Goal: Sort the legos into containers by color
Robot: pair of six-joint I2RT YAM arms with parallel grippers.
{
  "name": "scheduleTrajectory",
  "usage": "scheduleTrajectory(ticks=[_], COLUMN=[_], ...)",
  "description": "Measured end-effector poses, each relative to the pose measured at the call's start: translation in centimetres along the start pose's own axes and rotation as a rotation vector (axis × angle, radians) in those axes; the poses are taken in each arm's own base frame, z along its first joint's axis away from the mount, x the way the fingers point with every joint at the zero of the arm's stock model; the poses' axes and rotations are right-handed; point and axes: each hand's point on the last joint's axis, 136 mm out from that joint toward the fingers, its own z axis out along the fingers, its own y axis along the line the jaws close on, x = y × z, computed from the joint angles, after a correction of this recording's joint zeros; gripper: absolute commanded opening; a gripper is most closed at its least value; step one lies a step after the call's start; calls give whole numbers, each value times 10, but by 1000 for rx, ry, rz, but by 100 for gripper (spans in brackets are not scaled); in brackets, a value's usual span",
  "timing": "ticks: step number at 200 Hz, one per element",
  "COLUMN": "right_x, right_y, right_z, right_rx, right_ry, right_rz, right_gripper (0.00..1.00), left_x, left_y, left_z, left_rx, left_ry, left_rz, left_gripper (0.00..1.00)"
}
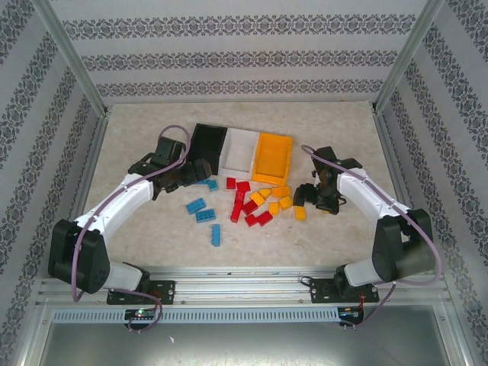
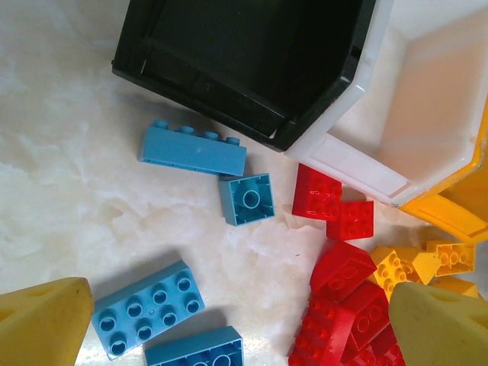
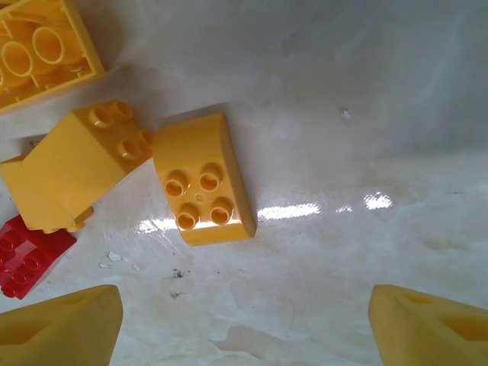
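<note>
The containers [image 1: 242, 134] are sitting in a row at the upper middle of the overhead frame: the black bin [image 1: 207, 143], the white bin [image 1: 241, 154] and the orange-yellow bin [image 1: 273, 157], each touching its neighbour. The legos [image 1: 252, 206] are lying loose on the desk [image 1: 320, 244] just below them, with blue bricks [image 1: 200, 209] to the left, red bricks [image 1: 242, 200] in the middle and yellow bricks [image 1: 280, 197] to the right.

The left tool [image 1: 189, 174] is hanging at the lower left corner of the black bin, its fingers spread wide and pinching nothing. In its wrist view, blue bricks are lying between the yellow fingertips [image 2: 42, 324]. The right tool [image 1: 311, 197] is hanging at the right edge of the yellow cluster, its fingers standing apart and gripping nothing. In the right wrist view, a round-sided yellow brick [image 3: 202, 191] is lying studs up, left of centre, just beside a second yellow brick [image 3: 72, 164].
</note>
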Motion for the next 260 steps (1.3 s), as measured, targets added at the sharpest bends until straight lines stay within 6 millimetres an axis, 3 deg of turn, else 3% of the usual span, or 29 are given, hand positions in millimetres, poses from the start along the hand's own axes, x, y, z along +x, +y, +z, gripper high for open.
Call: scheduleTrajectory(ticks=[78, 163, 260], right_x=[2, 5, -8], right_y=[9, 18, 6], right_z=[21, 49, 57], right_rx=[-16, 37, 161], right_ry=[64, 121, 86], right_rz=[-14, -74, -100], right_gripper=[63, 54, 28], left_x=[10, 14, 13], left_y=[3, 5, 5], left_z=[6, 8, 8], left_rx=[1, 2, 0], left_ry=[23, 33, 31], left_rz=[-27, -35, -35], left_gripper=[100, 100, 100])
